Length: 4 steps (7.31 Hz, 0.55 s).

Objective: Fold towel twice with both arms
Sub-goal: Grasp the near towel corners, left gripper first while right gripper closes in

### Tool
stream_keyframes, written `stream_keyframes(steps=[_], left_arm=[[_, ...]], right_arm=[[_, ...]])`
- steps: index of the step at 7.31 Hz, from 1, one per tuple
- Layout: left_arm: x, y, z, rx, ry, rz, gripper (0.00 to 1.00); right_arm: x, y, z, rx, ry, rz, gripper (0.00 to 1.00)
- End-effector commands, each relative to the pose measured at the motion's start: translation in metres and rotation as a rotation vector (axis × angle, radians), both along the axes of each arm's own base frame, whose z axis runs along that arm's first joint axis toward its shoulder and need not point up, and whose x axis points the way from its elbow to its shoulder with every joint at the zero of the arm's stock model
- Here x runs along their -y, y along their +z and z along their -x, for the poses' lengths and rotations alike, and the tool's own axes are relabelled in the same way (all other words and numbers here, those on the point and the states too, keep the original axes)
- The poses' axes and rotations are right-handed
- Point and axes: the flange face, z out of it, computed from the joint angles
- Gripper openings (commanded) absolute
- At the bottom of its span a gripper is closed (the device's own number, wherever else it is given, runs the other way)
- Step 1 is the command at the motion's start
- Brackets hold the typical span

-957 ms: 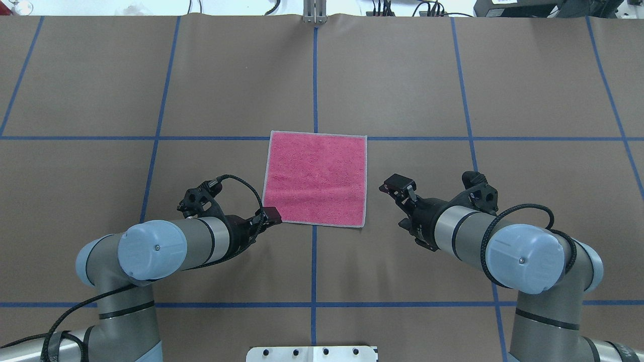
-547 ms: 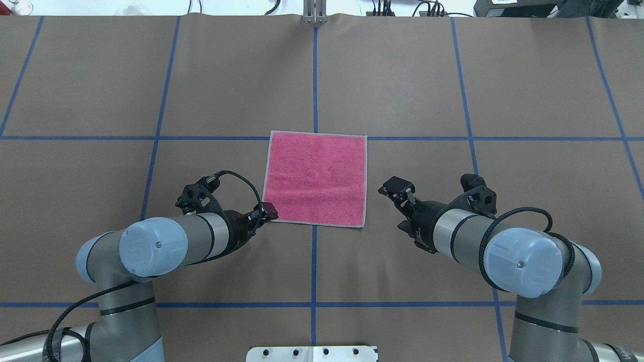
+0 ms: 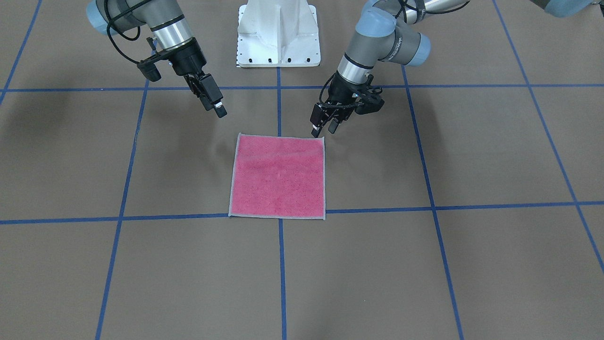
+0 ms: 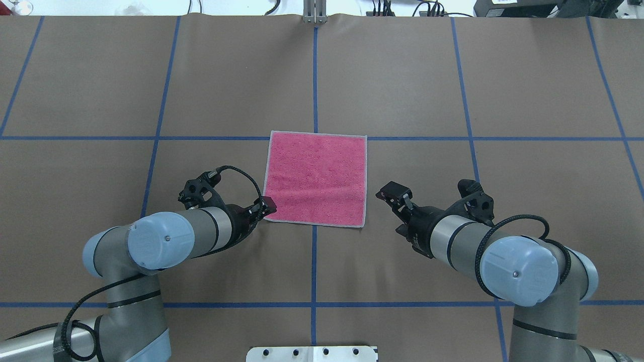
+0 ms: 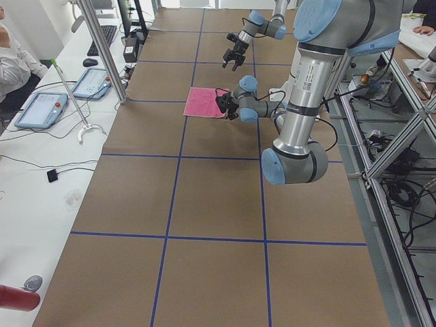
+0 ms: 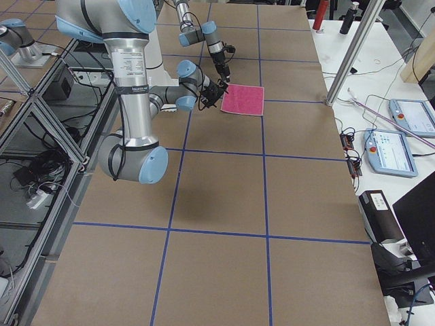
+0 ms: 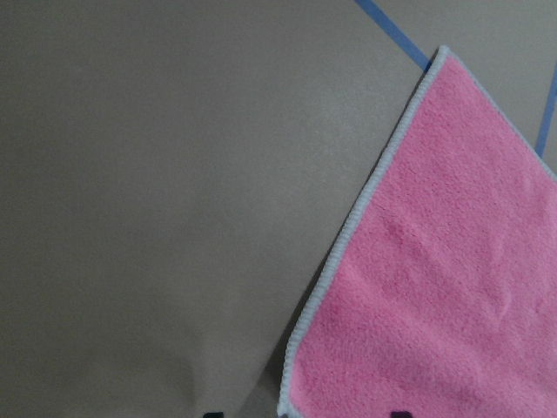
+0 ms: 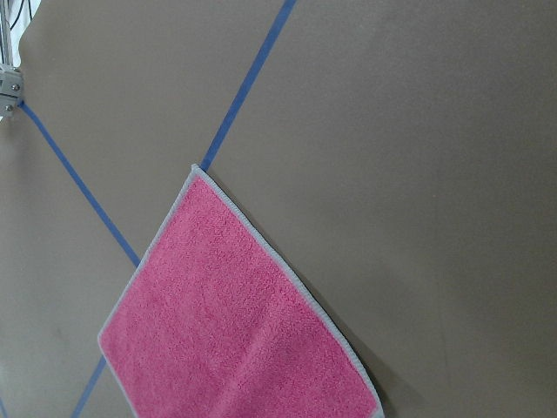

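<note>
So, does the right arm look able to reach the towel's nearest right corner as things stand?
Probably yes. The right gripper hovers just off the towel, near its robot-side right corner, with only table between; the left gripper is at the other near corner, out of the way.

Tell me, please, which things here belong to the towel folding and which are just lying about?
Belonging to the job:
towel, flat, pink face up
left gripper, at the towel's robot-side corner
right gripper, apart from the towel

Just lying about, on the side bench:
tablets
keyboard
red cylinder
</note>
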Motion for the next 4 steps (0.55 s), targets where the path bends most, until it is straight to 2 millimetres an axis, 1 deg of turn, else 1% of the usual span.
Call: stream_keyframes(steps=[1, 2, 4], left_arm=[[0.0067, -0.0043, -0.0096, 0.002, -0.005, 0.000, 0.59], [0.0068, -0.0043, -0.0096, 0.002, -0.005, 0.000, 0.53], [0.0126, -0.0034, -0.0057, 0.006, -0.013, -0.006, 0.48]], right_arm=[[-0.0018, -0.0003, 0.0012, 0.000, 0.011, -0.006, 0.96], [-0.0018, -0.0004, 0.0012, 0.000, 0.011, -0.006, 0.96], [-0.0026, 0.0004, 0.0015, -0.001, 0.009, -0.006, 0.96]])
